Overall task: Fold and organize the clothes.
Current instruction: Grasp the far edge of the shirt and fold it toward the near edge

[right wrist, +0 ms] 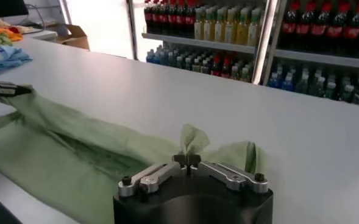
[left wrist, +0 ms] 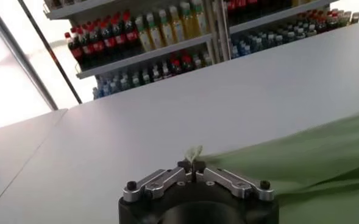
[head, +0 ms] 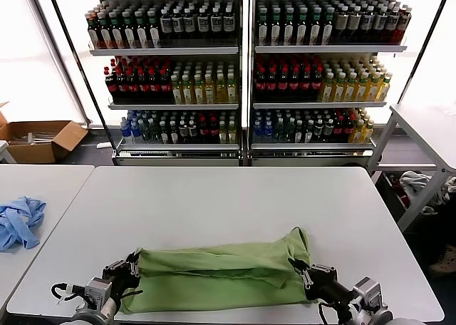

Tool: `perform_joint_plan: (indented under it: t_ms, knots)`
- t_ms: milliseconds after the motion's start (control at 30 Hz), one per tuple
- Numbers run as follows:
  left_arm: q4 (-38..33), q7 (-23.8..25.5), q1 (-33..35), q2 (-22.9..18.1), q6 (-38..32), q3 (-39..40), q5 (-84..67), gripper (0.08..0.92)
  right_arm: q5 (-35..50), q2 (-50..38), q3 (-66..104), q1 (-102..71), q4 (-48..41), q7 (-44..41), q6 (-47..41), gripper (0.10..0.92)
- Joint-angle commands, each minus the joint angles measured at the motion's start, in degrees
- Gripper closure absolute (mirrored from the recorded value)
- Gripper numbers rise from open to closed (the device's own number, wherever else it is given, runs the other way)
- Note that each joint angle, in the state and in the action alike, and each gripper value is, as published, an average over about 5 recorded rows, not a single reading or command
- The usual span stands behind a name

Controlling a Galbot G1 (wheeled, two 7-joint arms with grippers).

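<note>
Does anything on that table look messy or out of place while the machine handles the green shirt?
Nothing looks damaged or spilled. The green shirt lies rumpled near the table's front edge, pinched at each end by the left gripper and right gripper. The only stray items are crumpled blue, green and orange garments on the neighbouring table to the left.

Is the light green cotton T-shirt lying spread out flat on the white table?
No, the light green cotton T-shirt is bunched lengthwise, pinched at each end by the left hand and right hand.
</note>
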Motion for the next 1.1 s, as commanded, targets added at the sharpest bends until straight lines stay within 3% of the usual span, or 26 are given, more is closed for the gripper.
perform_joint_plan:
  t_ms: [33,267,533,667,967,1100]
  knots:
    - [1.88,-1.64,0.25,-1.41,-1.71,1.57,0.57,0.914,-2.16,1.3,0.26,-3.16,-2.71,2.68,3.76,0.919]
    - [2.7,-1.6,-0.03,-2.37,-2.56,2.63,1.26,0.909,-2.36,2.21,-1.87,-0.58,-5.89,6.73,7.48,0.919]
    - [5.82,-0.8,-1.97,-3.25,-3.93,3.95,5.46,0.792,-2.41,3.99,-6.99,3.5,-9.55,16.71,6.94,0.9]
    - [5.7,-0.25,-1.81,-2.49,-3.16,3.82,6.19,0.73,-2.05,5.29,-8.41,5.44,-9.55,23.08,6.51,0.809]
    - [-0.16,0.24,3.18,1.21,0.05,0.86,6.4,0.475,-4.4,6.73,-7.31,8.91,-3.53,30.81,9.55,0.557]
    - [-5.12,-0.97,6.0,1.11,0.52,-2.36,5.36,0.354,-6.78,6.27,-2.68,8.23,-0.82,30.41,10.72,0.445]
